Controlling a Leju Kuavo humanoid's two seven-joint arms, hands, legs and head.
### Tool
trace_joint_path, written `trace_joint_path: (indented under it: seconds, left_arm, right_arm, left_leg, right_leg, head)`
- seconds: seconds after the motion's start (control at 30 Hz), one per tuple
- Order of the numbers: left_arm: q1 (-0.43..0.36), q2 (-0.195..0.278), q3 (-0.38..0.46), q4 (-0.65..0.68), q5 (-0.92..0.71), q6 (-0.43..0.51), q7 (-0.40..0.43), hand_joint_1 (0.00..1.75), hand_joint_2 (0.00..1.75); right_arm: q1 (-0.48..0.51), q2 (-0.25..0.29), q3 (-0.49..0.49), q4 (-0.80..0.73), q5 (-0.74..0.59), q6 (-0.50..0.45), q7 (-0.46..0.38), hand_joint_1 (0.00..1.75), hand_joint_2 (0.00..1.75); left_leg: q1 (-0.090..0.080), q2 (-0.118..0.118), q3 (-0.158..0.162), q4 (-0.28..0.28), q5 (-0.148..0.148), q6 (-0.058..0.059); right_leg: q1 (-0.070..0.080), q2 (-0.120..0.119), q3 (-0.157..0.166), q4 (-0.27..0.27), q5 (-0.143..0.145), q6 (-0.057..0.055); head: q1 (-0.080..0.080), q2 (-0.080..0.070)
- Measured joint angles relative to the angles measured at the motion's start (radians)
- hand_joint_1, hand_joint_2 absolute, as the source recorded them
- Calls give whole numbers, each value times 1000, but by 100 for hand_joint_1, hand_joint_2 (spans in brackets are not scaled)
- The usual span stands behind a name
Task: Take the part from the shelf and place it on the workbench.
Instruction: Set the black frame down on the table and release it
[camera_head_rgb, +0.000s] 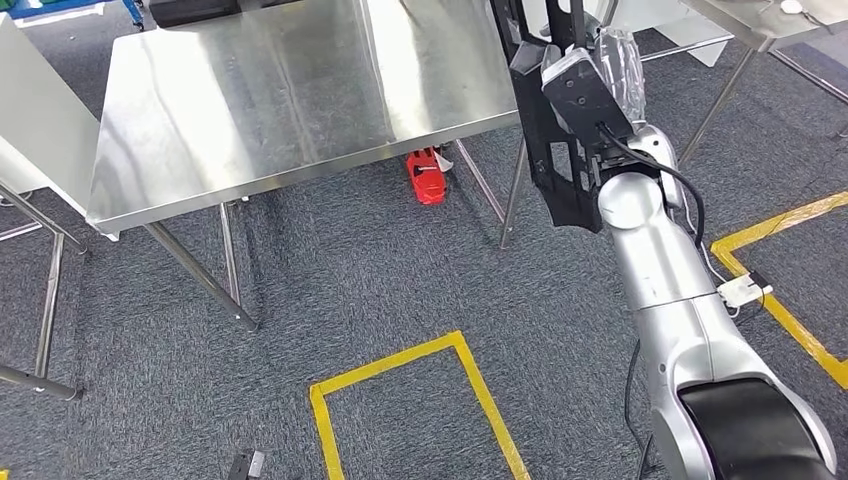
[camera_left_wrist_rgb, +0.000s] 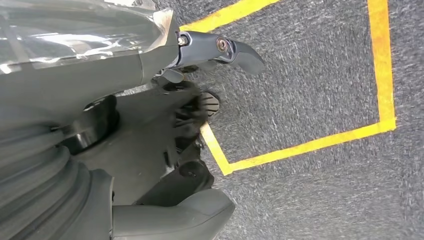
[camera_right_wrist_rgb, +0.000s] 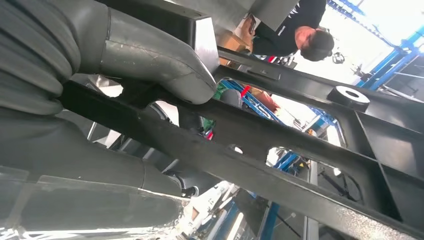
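Observation:
The part is a black metal frame with cut-outs (camera_head_rgb: 552, 150). My right hand (camera_head_rgb: 612, 70) holds it upright in the air, just past the right end of the steel workbench (camera_head_rgb: 280, 100). Close up, the thick grey thumb (camera_right_wrist_rgb: 150, 55) presses over one bar of the black frame (camera_right_wrist_rgb: 280, 165), and the other fingers are hidden behind it. My left hand (camera_left_wrist_rgb: 150, 65) hangs over the grey carpet with its dark fingers (camera_left_wrist_rgb: 225, 47) and thumb (camera_left_wrist_rgb: 175, 215) apart and nothing between them.
A red object (camera_head_rgb: 427, 177) lies on the carpet under the workbench. Yellow floor tape (camera_head_rgb: 400, 370) marks a box in front of me, and more tape (camera_head_rgb: 780, 220) runs at the right. Other steel tables stand at the left (camera_head_rgb: 30, 130) and far right (camera_head_rgb: 760, 25). A person (camera_right_wrist_rgb: 300, 30) stands beyond the frame.

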Motion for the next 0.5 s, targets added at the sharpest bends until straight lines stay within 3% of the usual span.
trace_joint_path:
  seconds: [0.03,0.07,0.1,0.17,0.23,0.3,0.4,0.5]
  left_arm:
    - [1,0,0,0,0,0,0,0,175]
    - [2,0,0,0,0,0,0,0,175]
    - [2,0,0,0,0,0,0,0,175]
    - [2,2,0,0,0,-1,0,0,175]
    - [1,5,0,0,1,-1,0,0,175]
    - [1,6,0,-1,2,-1,0,0,175]
    - [1,4,0,-1,2,-1,0,0,175]
    - [-2,3,1,-1,3,-1,0,0,175]
  right_arm:
    - [0,0,0,2,-2,-1,-1,175,175]
    - [1,0,0,4,-5,-3,-1,175,175]
    - [1,-1,0,4,-7,-5,-1,175,175]
    - [-2,-1,1,5,-11,-9,1,175,175]
    - [-8,-2,1,5,-12,-12,3,175,175]
    - [-12,-3,1,6,-13,-13,7,175,175]
    - [-17,-6,1,6,-13,-14,10,175,175]
    - [-23,-11,2,8,-11,-14,15,175,175]
  left_leg:
    - [1,0,-39,51,-5,0]
    - [1,0,-61,63,11,2]
    - [0,0,-61,36,48,8]
    - [-6,-1,-14,-98,142,32]
    - [-17,1,36,-203,183,61]
    - [-25,4,61,-241,174,79]
    - [-22,4,103,-279,174,90]
    - [-20,0,123,-287,168,92]
  right_leg:
    - [1,1,5,0,-5,-2]
    - [3,2,12,0,-11,-2]
    - [5,4,21,0,-18,-2]
    - [8,5,44,-3,-32,-1]
    - [11,7,60,-10,-43,4]
    - [15,7,69,-12,-39,19]
    - [20,4,58,20,-49,32]
    - [16,3,-41,185,-98,36]
  head:
    - [0,0]
    - [0,0]
    - [0,0]
    - [0,0]
    - [2,0]
    - [0,0]
    - [-1,0]
    - [2,0]
